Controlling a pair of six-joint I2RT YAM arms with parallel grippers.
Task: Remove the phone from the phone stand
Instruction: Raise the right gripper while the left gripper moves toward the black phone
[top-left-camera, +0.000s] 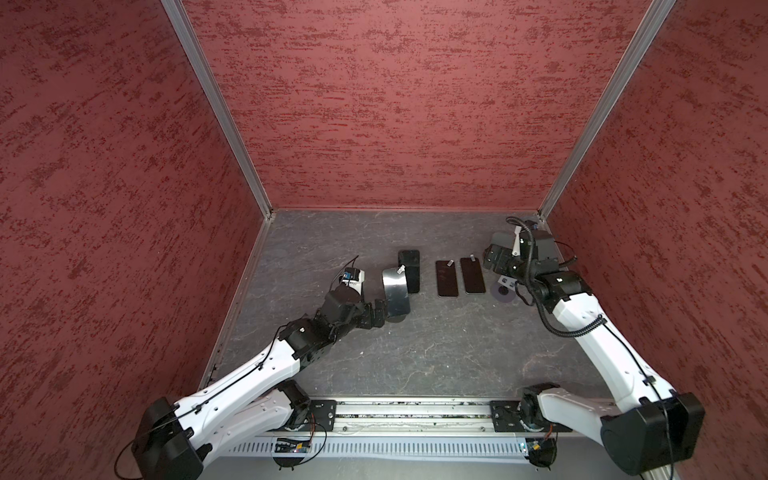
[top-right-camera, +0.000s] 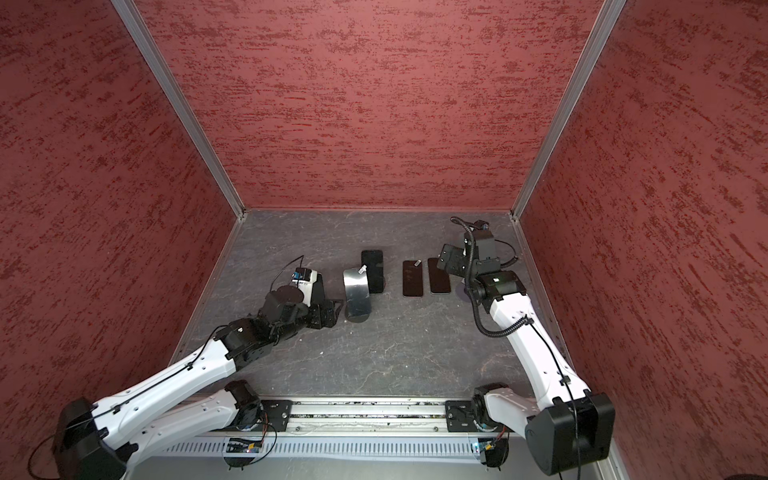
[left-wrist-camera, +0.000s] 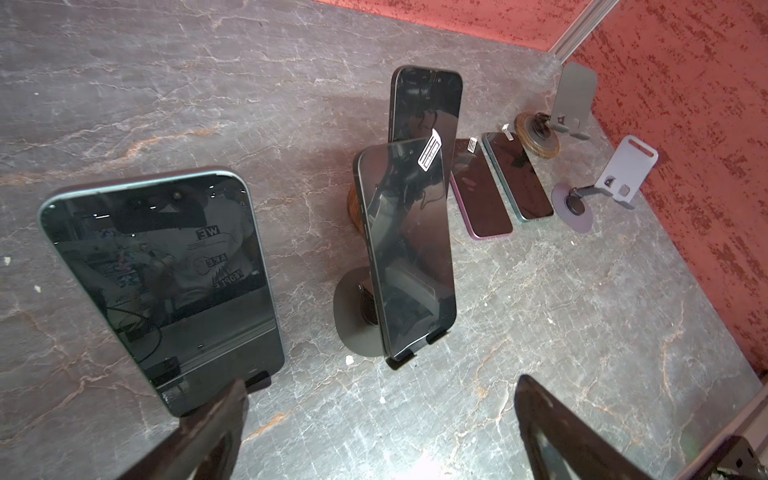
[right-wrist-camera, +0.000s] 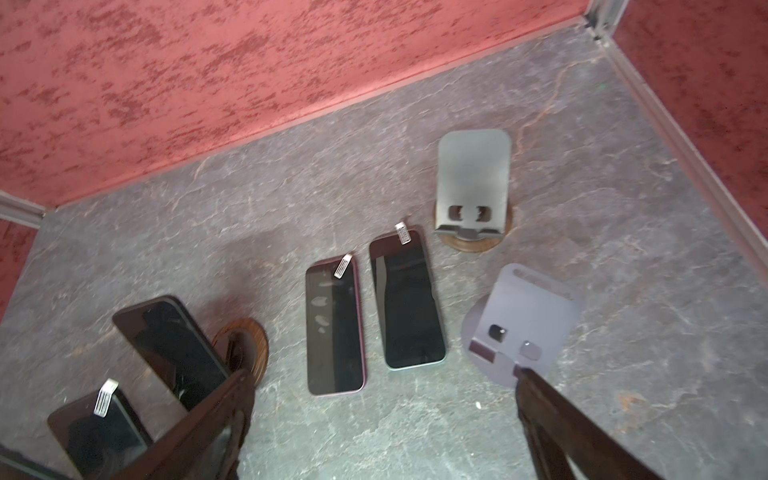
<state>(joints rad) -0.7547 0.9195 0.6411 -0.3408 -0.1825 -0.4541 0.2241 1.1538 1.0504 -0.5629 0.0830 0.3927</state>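
Lining up on the stickered phone (left-wrist-camera: 407, 249), propped leaning back on its stand (left-wrist-camera: 353, 316) straight ahead of the left gripper (left-wrist-camera: 380, 384), wide open and empty, with long axis running up and away from the fingers (left-wrist-camera: 216, 424). Looks like a left-arm job: right gripper (right-wrist-camera: 382, 374) also open, empty, well apart near the flat phones (right-wrist-camera: 334, 328). Needs care with the neighbour phone (left-wrist-camera: 162, 286) just beside one finger.

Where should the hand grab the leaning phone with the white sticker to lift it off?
Pinch the stickered phone across its two long edges near the top, coming from above. It leans back on its stand, bottom edge caught in small hooks, so probably only sides and top are free.
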